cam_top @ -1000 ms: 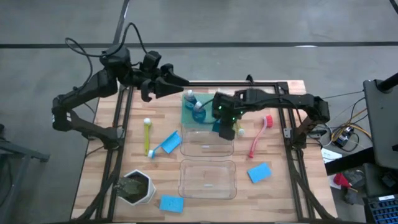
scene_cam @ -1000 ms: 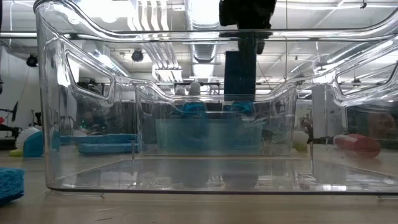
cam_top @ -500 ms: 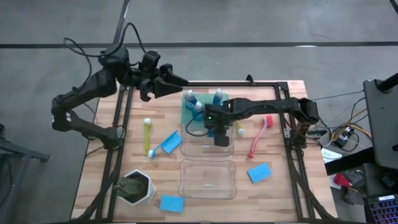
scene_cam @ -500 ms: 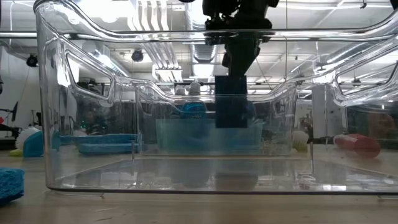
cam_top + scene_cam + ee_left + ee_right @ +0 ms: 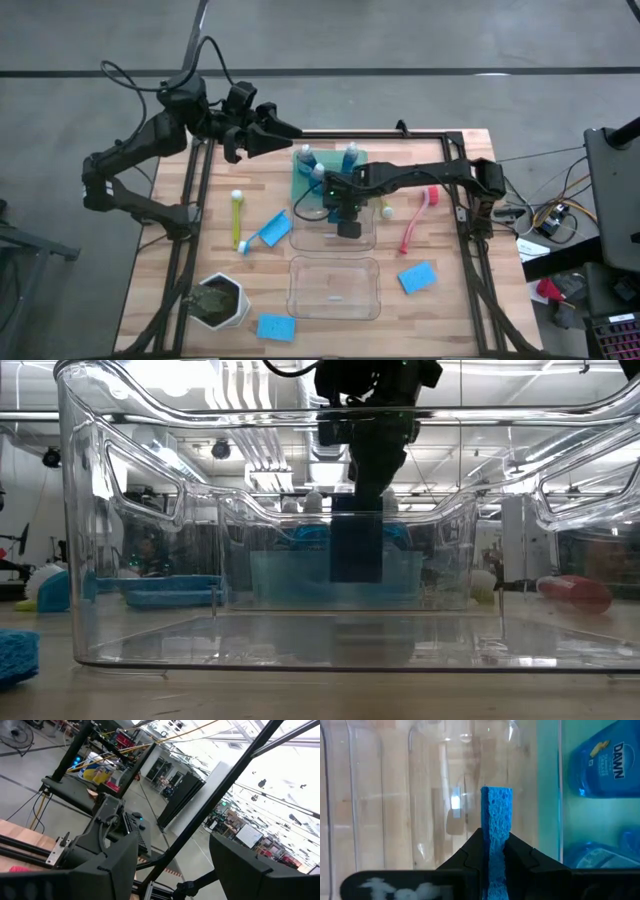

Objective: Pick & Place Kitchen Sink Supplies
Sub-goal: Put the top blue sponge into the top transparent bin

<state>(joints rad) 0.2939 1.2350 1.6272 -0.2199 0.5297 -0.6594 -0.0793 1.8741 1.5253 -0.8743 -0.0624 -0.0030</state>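
The right gripper [image 5: 495,851] pinches a blue sponge [image 5: 496,822] on edge between its fingers, holding it upright inside the farther of two clear bins [image 5: 300,232], above the bin floor. Blue soap bottles [image 5: 350,157] stand on the green tray [image 5: 297,185] just beyond. The left gripper [image 5: 283,128] hangs part open, holding nothing, over the table's far left corner.

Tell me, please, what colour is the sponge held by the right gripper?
Bright blue; the sponge shows best in the right wrist view, pinched by the right gripper.
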